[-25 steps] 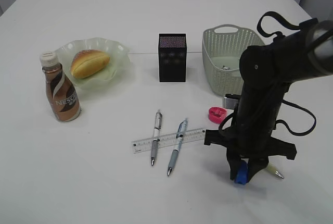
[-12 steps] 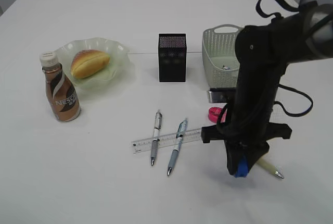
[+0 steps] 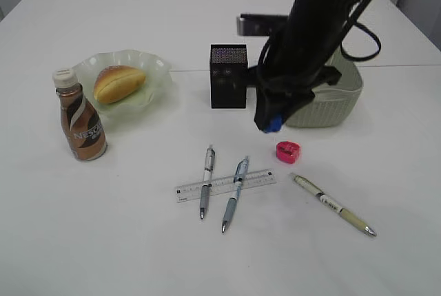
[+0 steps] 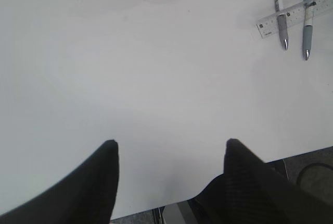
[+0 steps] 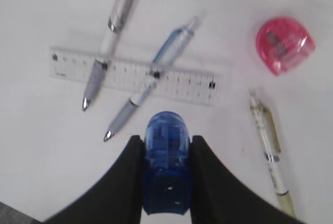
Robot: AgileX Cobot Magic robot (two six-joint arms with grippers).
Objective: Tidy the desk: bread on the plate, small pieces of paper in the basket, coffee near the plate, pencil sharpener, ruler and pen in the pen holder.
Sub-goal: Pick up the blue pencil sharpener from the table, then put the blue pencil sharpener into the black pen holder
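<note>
Roughly halfway: bread [image 3: 118,83] plated [image 3: 155,69], coffee [image 3: 80,118] beside.
Right tool [image 5: 165,179] clamps blue sharpener [image 5: 166,151]; left tool [image 4: 169,153] open, empty. Ruler [image 3: 224,185], pens [image 3: 206,181] left.

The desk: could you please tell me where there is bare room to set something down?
Free: the front-left desk, below the coffee and left of the ruler; also the far strip behind the plate and pen holder. Crowded: the front centre, where ruler, two crossing pens, red sharpener and a beige pen lie.
</note>
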